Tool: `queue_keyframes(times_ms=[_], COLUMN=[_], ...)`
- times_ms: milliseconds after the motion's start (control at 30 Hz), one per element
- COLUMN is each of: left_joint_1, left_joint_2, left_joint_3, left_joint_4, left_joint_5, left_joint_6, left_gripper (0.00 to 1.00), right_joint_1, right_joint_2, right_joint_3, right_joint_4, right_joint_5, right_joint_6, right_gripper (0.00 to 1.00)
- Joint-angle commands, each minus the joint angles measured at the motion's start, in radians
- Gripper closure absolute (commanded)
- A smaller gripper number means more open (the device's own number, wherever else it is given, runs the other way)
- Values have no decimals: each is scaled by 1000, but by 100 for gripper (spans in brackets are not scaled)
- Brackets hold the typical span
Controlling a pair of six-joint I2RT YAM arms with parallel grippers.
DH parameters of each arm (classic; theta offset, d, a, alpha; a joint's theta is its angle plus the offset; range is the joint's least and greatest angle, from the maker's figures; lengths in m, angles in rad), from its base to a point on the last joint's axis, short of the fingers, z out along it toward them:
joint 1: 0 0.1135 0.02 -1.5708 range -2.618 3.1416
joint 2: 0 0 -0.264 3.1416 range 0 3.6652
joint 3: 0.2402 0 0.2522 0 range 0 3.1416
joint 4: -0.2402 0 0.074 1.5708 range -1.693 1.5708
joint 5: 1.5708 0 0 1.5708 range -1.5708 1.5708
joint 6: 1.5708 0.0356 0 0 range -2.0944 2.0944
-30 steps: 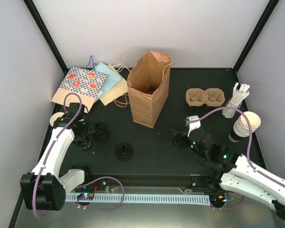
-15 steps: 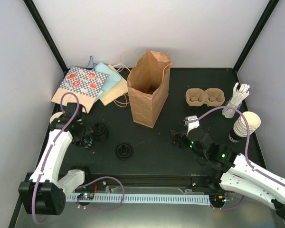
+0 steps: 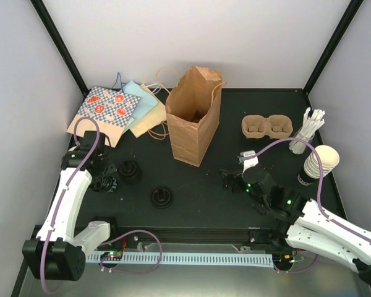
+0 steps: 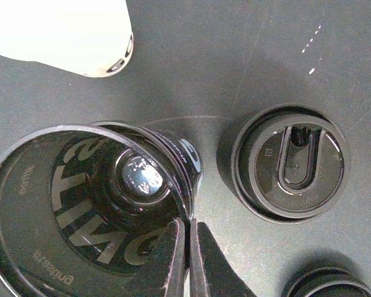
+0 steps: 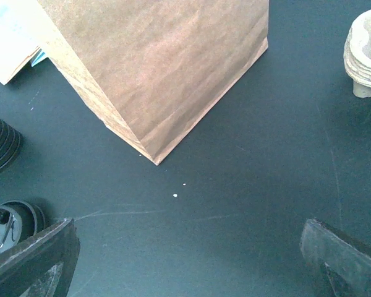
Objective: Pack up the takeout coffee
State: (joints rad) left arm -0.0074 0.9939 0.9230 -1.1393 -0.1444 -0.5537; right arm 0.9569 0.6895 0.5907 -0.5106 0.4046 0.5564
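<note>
Top view overlooks the whole desk (image 3: 204, 185) from behind; wrist views sit close: lids (image 4: 284, 161) beside left hand (image 4: 188, 238), bag (image 5: 154, 68) ahead of right hand (image 5: 185, 253).

We've got a brown paper bag (image 3: 193, 117) standing open mid-table (image 3: 204, 185) toward the far edge, flat paper bags (image 3: 114, 108) fanned in the far left corner, and white wrapped sticks (image 3: 309, 128) by the right edge.

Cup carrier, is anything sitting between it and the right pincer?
Nothing visible does. The right pincer is open, and the tan cup carrier lies beyond it to its right with only dark tabletop between. The brown paper bag stands off to the left, clear of that path.
</note>
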Motion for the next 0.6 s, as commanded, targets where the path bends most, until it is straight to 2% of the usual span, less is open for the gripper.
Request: queue_keyframes(times_ms=[0,567], left_joint_1=[6,-3], left_joint_2=[-35,-111], left_joint_3=[90,375], left_joint_4=[-62,-215], left_joint_5=[-47,-34], left_joint_6=[18,9], left_gripper=[99,99], right_joint_1=[-4,-4], right_joint_2=[3,12], right_joint_3=[27,38], right_joint_4=[27,21], right_joint_5=[-5,-12], right_joint_6=[9,2], right_gripper=[0,0])
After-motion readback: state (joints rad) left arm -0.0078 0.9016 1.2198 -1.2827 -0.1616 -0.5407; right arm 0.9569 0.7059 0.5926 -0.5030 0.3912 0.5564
